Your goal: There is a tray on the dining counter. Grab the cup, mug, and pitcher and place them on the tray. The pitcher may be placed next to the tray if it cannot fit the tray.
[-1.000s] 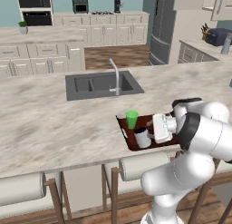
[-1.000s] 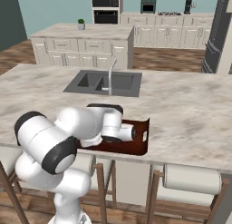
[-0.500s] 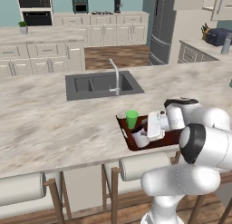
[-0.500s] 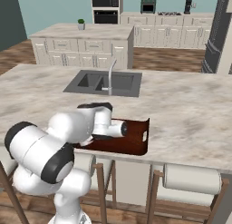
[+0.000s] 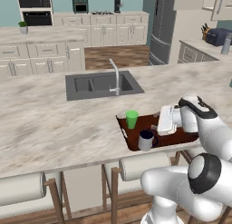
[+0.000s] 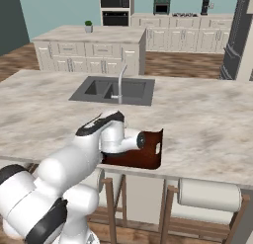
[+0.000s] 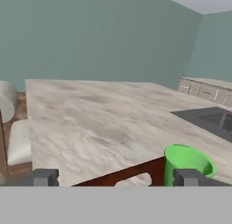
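So the gripper [image 7: 115, 177] is wide open with nothing between its two dark fingertips [image 7: 45, 177], and it hangs level over the tray [image 5: 179, 138], looking sideways along the tabletop [image 5: 50, 123]. In the hand view the green cup [image 7: 186, 165] is right by one fingertip, standing upright at the tray's end, with the cut-out handle of the tray rim just to the left of it.

From the left base view the cup [image 5: 132, 119] stands in the far left corner of the tray, and the white mug [image 5: 146, 140] stands upright near the tray's front left edge, close to the cup but not touching. The white hand sits just to the right of both, over the middle of the tray.

The tray itself lies near the front edge of the marble tabletop, in front of the grey sink [image 5: 102, 84] and faucet [image 5: 116, 76]. From the right base view the arm covers most of it, so mainly the right end of the tray [image 6: 153, 148] with its handle slot shows. Can't spot the pitcher on the tray.
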